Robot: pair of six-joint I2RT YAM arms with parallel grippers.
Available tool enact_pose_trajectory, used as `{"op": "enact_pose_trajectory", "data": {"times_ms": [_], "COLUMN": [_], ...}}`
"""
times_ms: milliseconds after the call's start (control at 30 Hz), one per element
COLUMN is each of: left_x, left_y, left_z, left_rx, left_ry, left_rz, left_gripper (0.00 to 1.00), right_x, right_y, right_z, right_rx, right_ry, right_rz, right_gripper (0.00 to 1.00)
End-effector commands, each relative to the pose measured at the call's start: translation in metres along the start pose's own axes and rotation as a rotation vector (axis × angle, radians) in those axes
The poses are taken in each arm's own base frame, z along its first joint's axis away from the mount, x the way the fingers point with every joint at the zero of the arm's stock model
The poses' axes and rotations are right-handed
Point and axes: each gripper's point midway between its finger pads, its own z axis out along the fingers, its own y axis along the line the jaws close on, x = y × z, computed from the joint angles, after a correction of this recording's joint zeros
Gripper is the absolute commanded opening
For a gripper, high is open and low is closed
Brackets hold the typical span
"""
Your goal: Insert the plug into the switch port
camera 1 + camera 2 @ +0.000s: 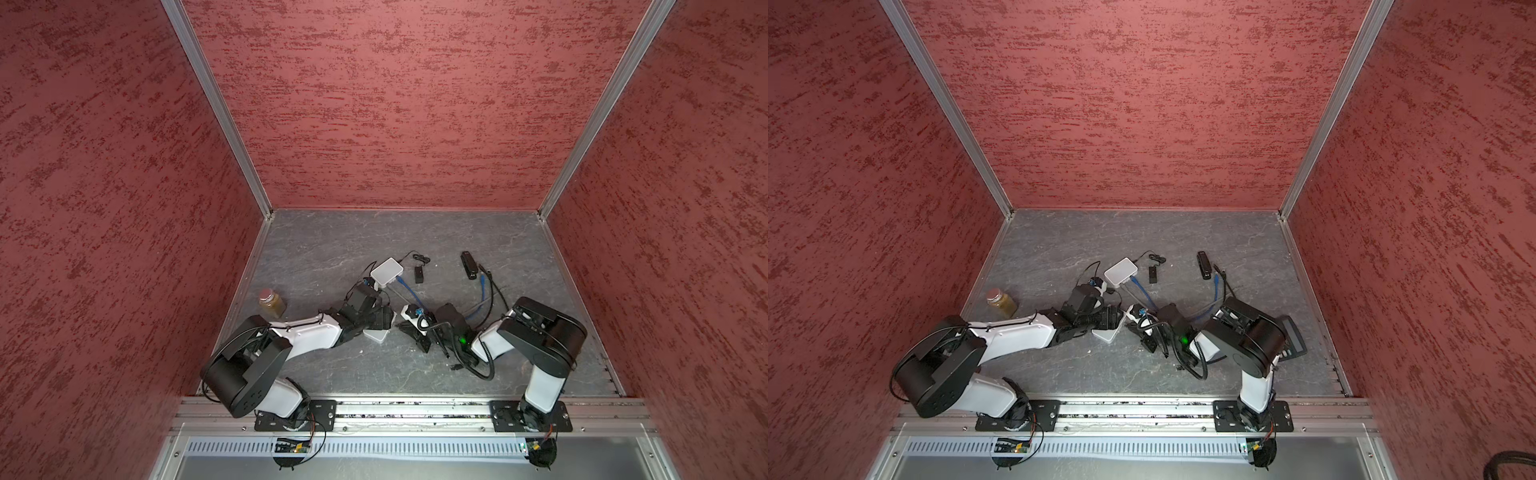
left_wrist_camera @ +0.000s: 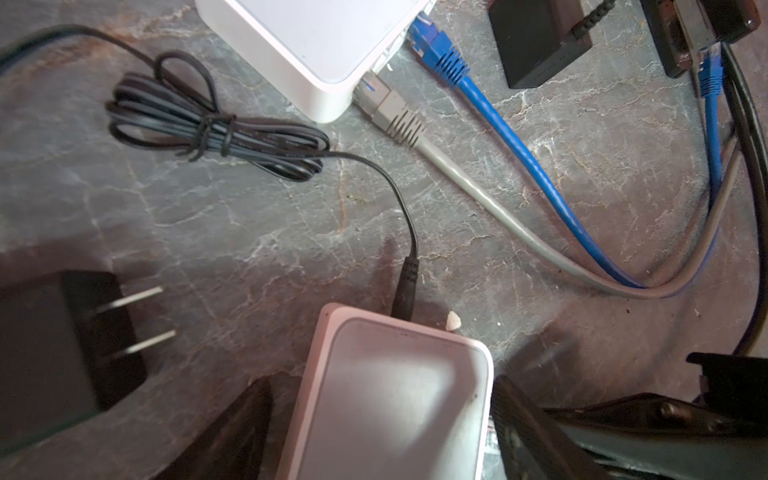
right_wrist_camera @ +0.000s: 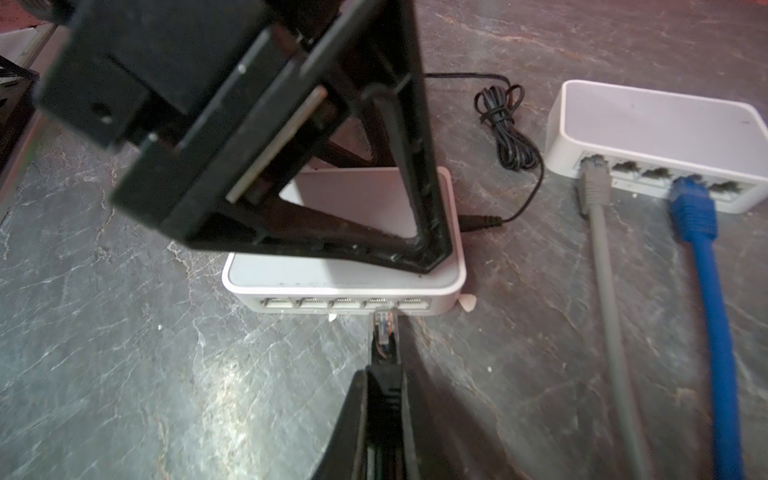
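Worktop (image 1: pixel 316 257): grey stone, cluttered. Switch (image 3: pixel 332 286) lies flat on it, its port row facing the right arm. A second switch (image 3: pixel 648 137) sits well beyond the switch and has cables in it, so ignore it.

Left end effector (image 2: pixel 374 424) is spread wide astride the switch. Cannot tell whether its pads press the sides. Right end effector (image 3: pixel 384 386) is pinched on the plug's black boot, just in front of the switch.

Plug (image 3: pixel 383 332): its clear tip is at the mouth of a port (image 3: pixel 376 303), second in from one end of the switch's row. Not seated, by the look of it.

To do the step well:
- Clamp the switch first, or it will likely slide back.
- Keep the plug level and square to the port face.
- Push slowly and straight along its axis, with no twist.
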Motion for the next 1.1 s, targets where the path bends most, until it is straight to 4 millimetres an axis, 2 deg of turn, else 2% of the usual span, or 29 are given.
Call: {"op": "enact_pose_trajectory", "data": {"times_ms": [0,633,1067], "left_x": [0.013,0.02,0.031], "left_y": [0.005,0.001,-0.02], "left_z": [0.003,0.003,0.008], "left_rx": [-0.008,0.003,0.076], "left_ry": [0.036,0.048,0.074], "left_rz": [-0.019,-0.043,-0.011], "left_gripper": [0.83,0.82,0.79], "right_x": [-0.002,-0.023,-0.023], "right_y": [0.0,0.003,0.004], "right_z": [0.006,0.006,0.01], "right_rx": [0.005,-0.012,-0.016], "right_ry": [0.0,-0.105,-0.134], "right_rz": [-0.002,-0.054,-0.104], "right_gripper": [0.0,0.0,0.0]}}
